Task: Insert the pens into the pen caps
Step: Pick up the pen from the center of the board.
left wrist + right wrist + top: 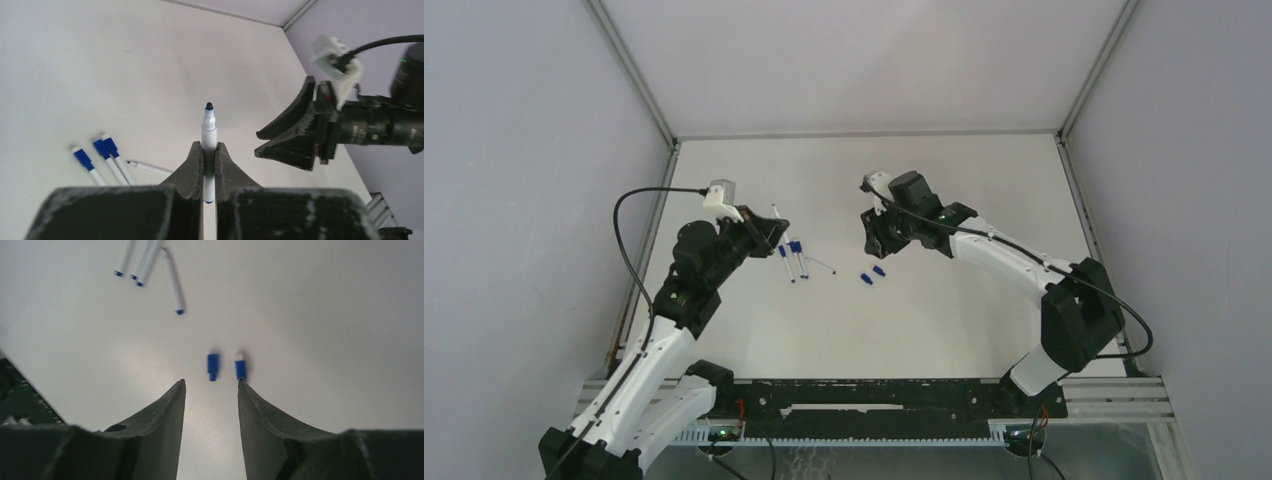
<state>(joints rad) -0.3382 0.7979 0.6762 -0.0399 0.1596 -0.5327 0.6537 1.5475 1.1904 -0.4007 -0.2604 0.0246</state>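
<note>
Left fingers (196,159) are pressed together on a pen (209,134), pinching the white barrel about mid-length. The uncapped dark tip sticks out past the pads, roughly upward. The pen is held off the tabletop (100,75).

Right fingers (175,397) are spread with nothing between them, hovering above the tabletop. Two loose caps (213,366) lie just past their tips, side by side and close but not touching. The left one shows a narrower stub at its near end, the right one a pale bit at its far end. Can't tell which end is the open mouth.

Further out, by the left arm, three capped pens (102,149) lie bunched. One bare pen (150,168) lies just beside them, apart from the loose caps.

Judged step: the right arm fetches a cap for the held pen. Three pens look done, two are left.

Doing it well:
- Take one cap only. The left cap sits nearer the middle of the gap, so go for that one.
- The right cap lies almost in line with the right-hand fingertip, so a straight descent could knock it. Shift sideways first so that finger lands between the two caps; the space there is tight.
- Pinch across the cap body toward its closed end, leaving the mouth free.
- Check the mouth direction before lifting and turn the wrist if it faces away from the pen.
- Line the cap's axis up with the pen tip and push along the barrel, not across it.
- The pen is thin and could slide or tilt in the pinch, so keep the left grip firm and the push slow.
</note>
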